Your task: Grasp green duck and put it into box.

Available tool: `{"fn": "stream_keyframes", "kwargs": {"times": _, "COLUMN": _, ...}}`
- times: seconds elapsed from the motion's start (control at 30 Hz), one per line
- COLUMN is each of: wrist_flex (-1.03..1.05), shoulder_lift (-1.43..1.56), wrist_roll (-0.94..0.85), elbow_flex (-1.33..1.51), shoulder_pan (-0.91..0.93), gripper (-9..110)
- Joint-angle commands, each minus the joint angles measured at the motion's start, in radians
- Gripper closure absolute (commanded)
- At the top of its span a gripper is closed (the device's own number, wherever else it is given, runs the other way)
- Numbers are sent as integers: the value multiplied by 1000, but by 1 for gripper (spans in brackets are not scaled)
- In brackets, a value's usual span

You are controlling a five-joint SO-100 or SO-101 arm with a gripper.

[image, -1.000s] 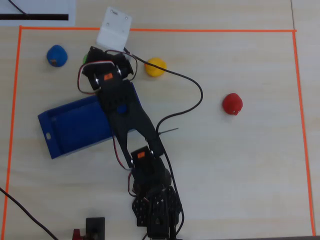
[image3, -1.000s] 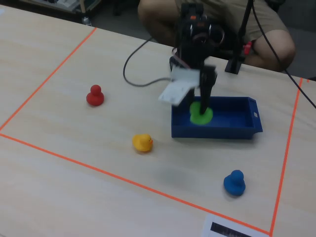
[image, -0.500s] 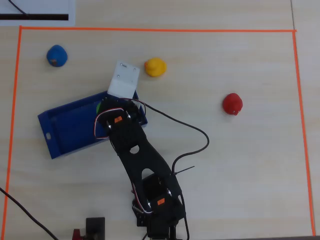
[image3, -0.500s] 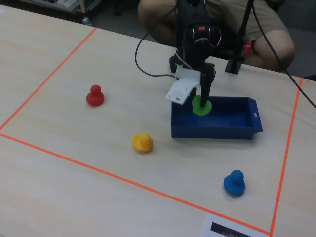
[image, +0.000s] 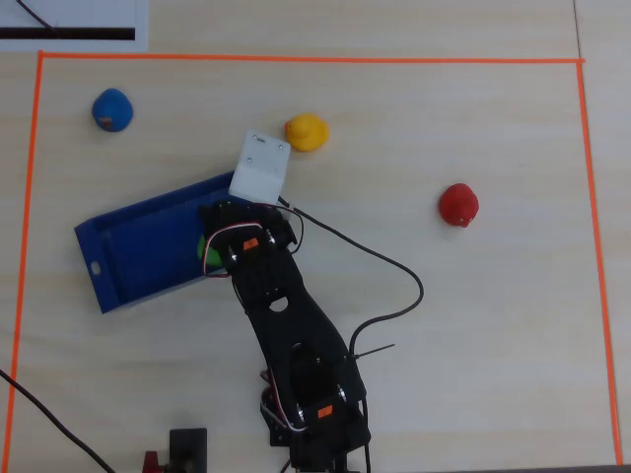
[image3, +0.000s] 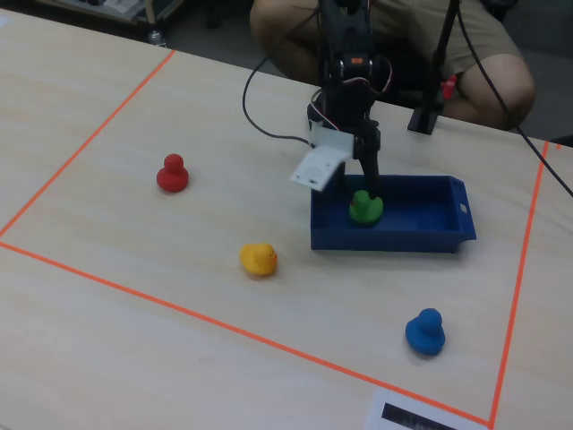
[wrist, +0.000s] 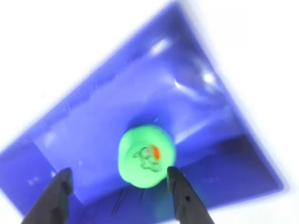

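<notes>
My two dark fingertips fill the bottom of the wrist view, spread wide, and the small bright green rounded toy duck with its tiny orange-red beak sits just beyond them, in the gap. My jaws are open and hold nothing; whether the right-hand tip in that view brushes the duck's side I cannot tell.

The green duck stands on the floor of the large shallow blue plastic tray, the box, directly below my jaws, toward the end of the box nearest my arm. From overhead only a sliver of green shows beside my wrist, inside the box.

On the pale wood-grain worktop, inside a rectangle of orange tape, the other toys lie well apart from my jaws. In the fixed view, a yellow duck rests left of the box and nearer the camera, a red duck farther left, and a blue duck lies to the right of me, in front of the box's near wall. A white block on my arm hangs just left of my jaws there.
</notes>
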Motion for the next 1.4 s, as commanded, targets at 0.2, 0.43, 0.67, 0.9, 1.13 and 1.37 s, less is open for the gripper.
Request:
{"fn": "stream_keyframes", "kwargs": {"times": 0.2, "wrist_flex": 229, "shoulder_lift": 345, "wrist_roll": -135, "elbow_flex": -431, "shoulder_pan": 250, "gripper": 101}}
{"fn": "stream_keyframes", "kwargs": {"times": 0.43, "wrist_flex": 325, "shoulder_lift": 698, "wrist_roll": -250, "elbow_flex": -242, "shoulder_pan": 262, "gripper": 101}}
{"fn": "stream_keyframes", "kwargs": {"times": 0.67, "wrist_flex": 202, "shoulder_lift": 1032, "wrist_roll": -336, "elbow_flex": 305, "shoulder_pan": 324, "gripper": 101}}
{"fn": "stream_keyframes", "kwargs": {"times": 0.9, "wrist_flex": 72, "shoulder_lift": 1184, "wrist_roll": -344, "elbow_flex": 638, "shoulder_pan": 341, "gripper": 101}}
{"fn": "stream_keyframes", "kwargs": {"times": 1.13, "wrist_flex": 51, "shoulder_lift": 1218, "wrist_roll": -387, "elbow_flex": 838, "shoulder_pan": 356, "gripper": 101}}
{"fn": "stream_keyframes", "kwargs": {"times": 1.37, "wrist_flex": 132, "shoulder_lift": 1218, "wrist_roll": -449, "elbow_flex": 936, "shoulder_pan": 354, "gripper": 101}}
